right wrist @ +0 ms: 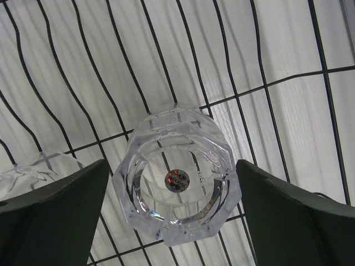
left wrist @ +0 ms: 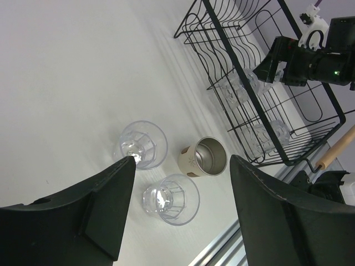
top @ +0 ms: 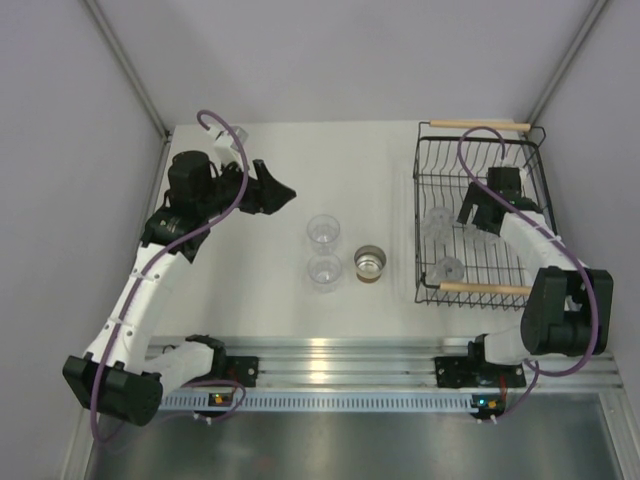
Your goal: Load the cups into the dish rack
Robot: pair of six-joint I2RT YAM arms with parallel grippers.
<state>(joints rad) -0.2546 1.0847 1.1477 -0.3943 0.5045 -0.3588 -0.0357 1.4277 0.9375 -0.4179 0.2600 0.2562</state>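
Note:
Two clear cups (top: 323,231) (top: 324,271) and a tan cup with a shiny silver inside (top: 371,263) stand upright mid-table. The black wire dish rack (top: 418,215) at the right holds more clear cups (top: 437,222) (top: 449,268). My right gripper (right wrist: 172,162) hangs open inside the rack, its fingers (right wrist: 55,216) either side of an upturned clear cup (right wrist: 177,183) that rests on the rack's wires (right wrist: 265,88). My left gripper (left wrist: 182,160) is open and empty, up above the table's cups (left wrist: 143,144) (left wrist: 171,199) (left wrist: 204,158).
Grey walls close in the table at the left, back and right. A metal rail (top: 330,355) with both arm bases runs along the near edge. The rack has a wooden bar handle (top: 480,125) at each end. Another clear cup (right wrist: 39,169) lies left of the right gripper.

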